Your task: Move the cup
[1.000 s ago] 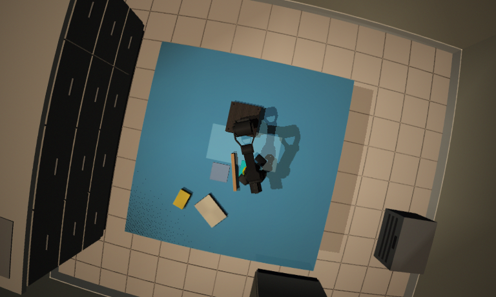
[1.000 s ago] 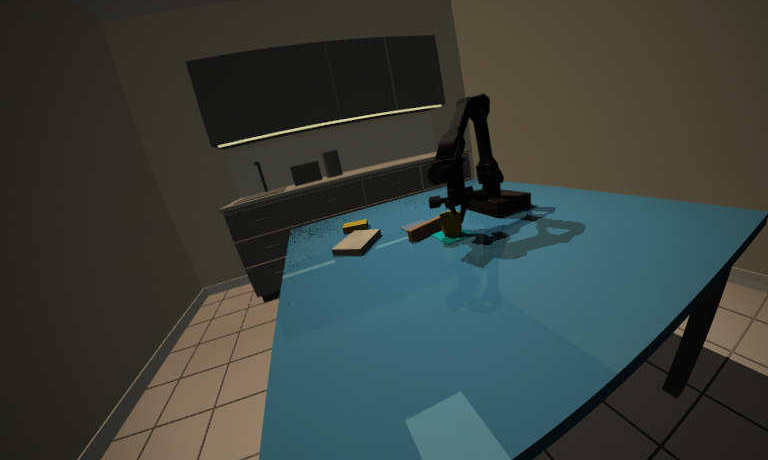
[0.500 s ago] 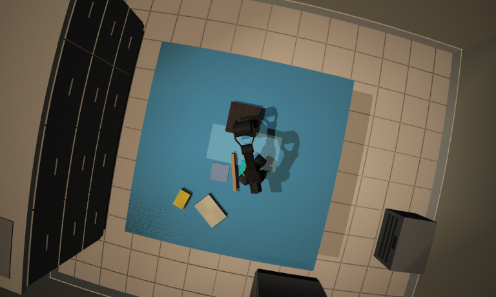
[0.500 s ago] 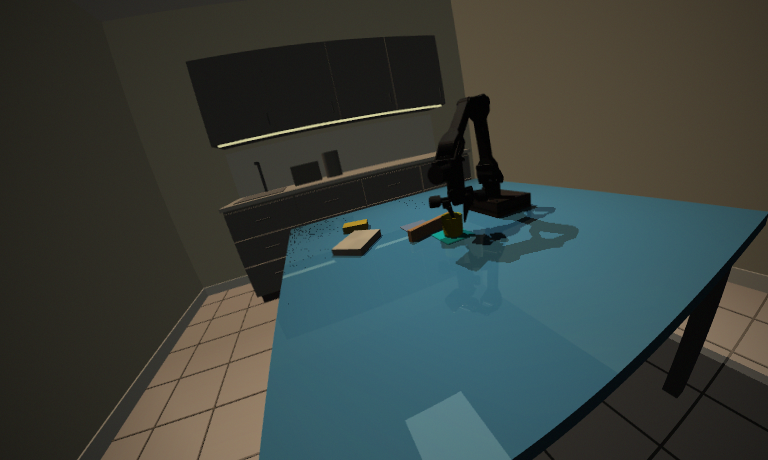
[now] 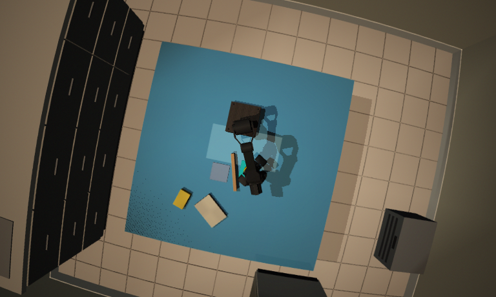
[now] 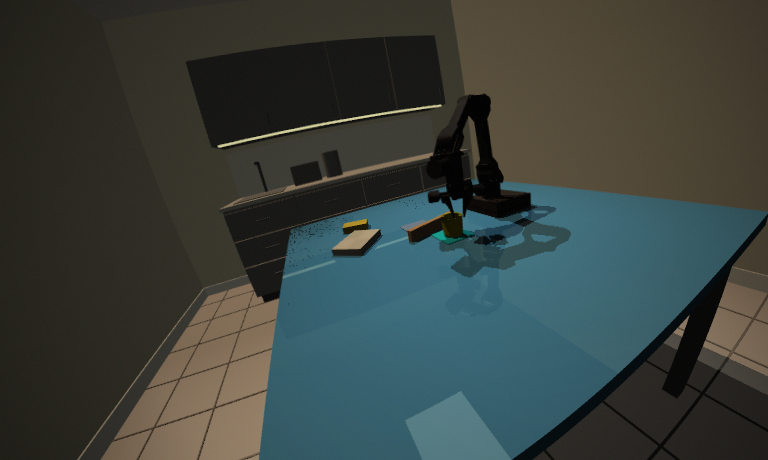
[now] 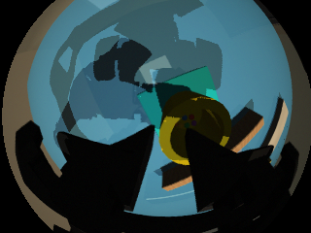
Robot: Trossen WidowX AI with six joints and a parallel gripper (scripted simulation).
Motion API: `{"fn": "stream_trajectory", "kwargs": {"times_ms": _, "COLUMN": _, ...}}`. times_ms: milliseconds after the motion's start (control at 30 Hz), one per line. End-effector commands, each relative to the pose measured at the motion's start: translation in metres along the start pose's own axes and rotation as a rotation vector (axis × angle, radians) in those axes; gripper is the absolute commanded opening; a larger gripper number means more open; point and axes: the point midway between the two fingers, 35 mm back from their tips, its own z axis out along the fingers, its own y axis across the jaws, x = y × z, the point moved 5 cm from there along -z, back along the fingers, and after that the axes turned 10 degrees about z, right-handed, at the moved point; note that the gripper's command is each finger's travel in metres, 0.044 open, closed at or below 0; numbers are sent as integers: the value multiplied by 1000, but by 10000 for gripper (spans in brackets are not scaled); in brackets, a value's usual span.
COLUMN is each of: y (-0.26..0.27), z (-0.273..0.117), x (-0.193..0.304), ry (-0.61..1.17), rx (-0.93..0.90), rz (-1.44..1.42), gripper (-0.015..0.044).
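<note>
The yellow cup [image 6: 451, 226] [image 7: 204, 111] stands upright on the teal pad [image 5: 242, 164] [image 6: 443, 238] [image 7: 196, 80]. Several small dark marbles [image 7: 190, 120] lie inside it. The other pad, grey-lavender [image 5: 219, 172] [image 6: 408, 226], has nothing on it. My gripper [image 6: 459, 214] [image 7: 170, 131] is partly open and holds nothing. Its fingertips are at about rim height: in the wrist view one lies over the cup's mouth and the other just outside its wall. Whether a finger touches the cup cannot be told. In the top view the arm hides the fingers and most of the cup.
An orange bar [image 5: 234, 172] [image 6: 425, 229] [image 7: 249, 130] stands between the two pads, close beside the teal one. A beige block [image 5: 210, 210] [image 6: 356, 242] and a yellow block [image 5: 182, 198] [image 6: 355, 226] lie beyond the grey-lavender pad. The arm's brown base [image 5: 244, 110] [image 6: 504, 203] is behind the cup.
</note>
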Motion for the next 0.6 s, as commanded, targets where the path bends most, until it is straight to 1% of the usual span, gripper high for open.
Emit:
{"fn": "stream_trajectory", "kwargs": {"times_ms": 0, "y": 0, "z": -8, "x": 0, "ry": -10, "rx": 2, "rz": 2, "gripper": 146}}
{"fn": "stream_trajectory", "kwargs": {"times_ms": 567, "y": -1, "z": -32, "x": 2, "ry": -8, "rx": -1, "rz": 4, "gripper": 146}}
